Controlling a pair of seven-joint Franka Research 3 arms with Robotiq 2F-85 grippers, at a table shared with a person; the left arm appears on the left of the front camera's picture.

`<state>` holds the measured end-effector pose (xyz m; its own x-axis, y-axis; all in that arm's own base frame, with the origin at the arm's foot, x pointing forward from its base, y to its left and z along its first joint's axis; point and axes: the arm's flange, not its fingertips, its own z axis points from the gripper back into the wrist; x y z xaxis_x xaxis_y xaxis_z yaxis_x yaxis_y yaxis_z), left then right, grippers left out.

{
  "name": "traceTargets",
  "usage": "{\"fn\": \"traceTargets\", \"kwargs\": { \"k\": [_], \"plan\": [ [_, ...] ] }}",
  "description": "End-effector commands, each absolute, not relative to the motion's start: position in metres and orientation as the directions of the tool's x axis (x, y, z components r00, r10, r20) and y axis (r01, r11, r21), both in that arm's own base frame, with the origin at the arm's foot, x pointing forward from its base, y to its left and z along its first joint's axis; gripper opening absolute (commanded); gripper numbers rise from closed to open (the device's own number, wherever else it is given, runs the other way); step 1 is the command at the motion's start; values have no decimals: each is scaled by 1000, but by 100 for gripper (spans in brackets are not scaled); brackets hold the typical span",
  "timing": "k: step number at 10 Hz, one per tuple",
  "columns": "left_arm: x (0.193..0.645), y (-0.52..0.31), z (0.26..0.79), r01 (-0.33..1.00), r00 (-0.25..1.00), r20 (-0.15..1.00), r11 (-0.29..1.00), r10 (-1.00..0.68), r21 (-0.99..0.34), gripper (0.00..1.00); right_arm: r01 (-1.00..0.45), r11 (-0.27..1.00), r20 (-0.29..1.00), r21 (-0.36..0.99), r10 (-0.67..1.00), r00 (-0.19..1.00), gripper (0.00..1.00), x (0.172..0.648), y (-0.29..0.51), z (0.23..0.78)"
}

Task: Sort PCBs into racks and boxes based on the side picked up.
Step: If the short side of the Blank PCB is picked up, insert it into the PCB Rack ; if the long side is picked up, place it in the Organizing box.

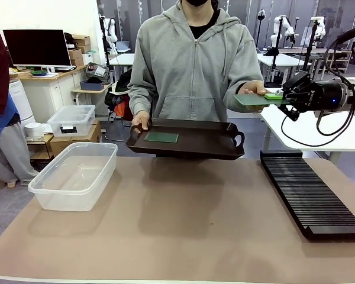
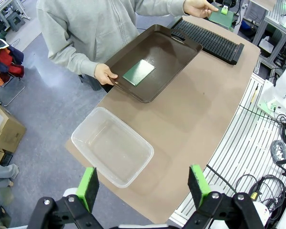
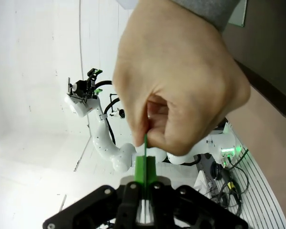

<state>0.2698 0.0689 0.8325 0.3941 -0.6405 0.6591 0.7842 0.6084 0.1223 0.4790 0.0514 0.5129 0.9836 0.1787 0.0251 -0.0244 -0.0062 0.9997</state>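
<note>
Judged as the handover step. Right gripper (image 1: pixel 282 94) pinching the near end of one PCB (image 1: pixel 254 99), pads pressed onto the board; far end clasped by the person's hand (image 1: pixel 252 89), just ahead of the gripper. Left gripper (image 2: pixel 144 186) spread, holding nothing, box (image 2: pixel 112 145) well below it. Next move calls for the hand's release, then carriage to rack (image 1: pixel 307 192) below the right gripper or to box, per side gripped. Counted: two PCBs, second PCB (image 1: pixel 161 136) flat on tray (image 1: pixel 225 148), well left of the right gripper; one rack; one box.

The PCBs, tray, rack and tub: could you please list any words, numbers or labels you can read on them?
None: no readable text. The PCB on the tray, the held PCB, the tray, the rack and the tub all look unmarked.
</note>
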Motion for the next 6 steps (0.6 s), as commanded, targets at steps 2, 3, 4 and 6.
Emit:
{"fn": "traceTargets", "kwargs": {
  "k": [2, 3, 4, 6],
  "plan": [
    [270, 69, 832, 782, 398, 661, 612, -636, 118, 100, -29, -7, 30, 1000, 179, 983, 0, 479, 52, 513],
    [270, 69, 832, 782, 398, 661, 612, -636, 118, 100, -29, -7, 30, 1000, 179, 983, 0, 479, 52, 513],
    [270, 69, 832, 782, 398, 661, 612, -636, 118, 100, -29, -7, 30, 1000, 179, 983, 0, 479, 52, 513],
    [270, 69, 832, 782, 398, 661, 612, -636, 118, 100, -29, -7, 30, 1000, 179, 983, 0, 479, 52, 513]
  ]
}}
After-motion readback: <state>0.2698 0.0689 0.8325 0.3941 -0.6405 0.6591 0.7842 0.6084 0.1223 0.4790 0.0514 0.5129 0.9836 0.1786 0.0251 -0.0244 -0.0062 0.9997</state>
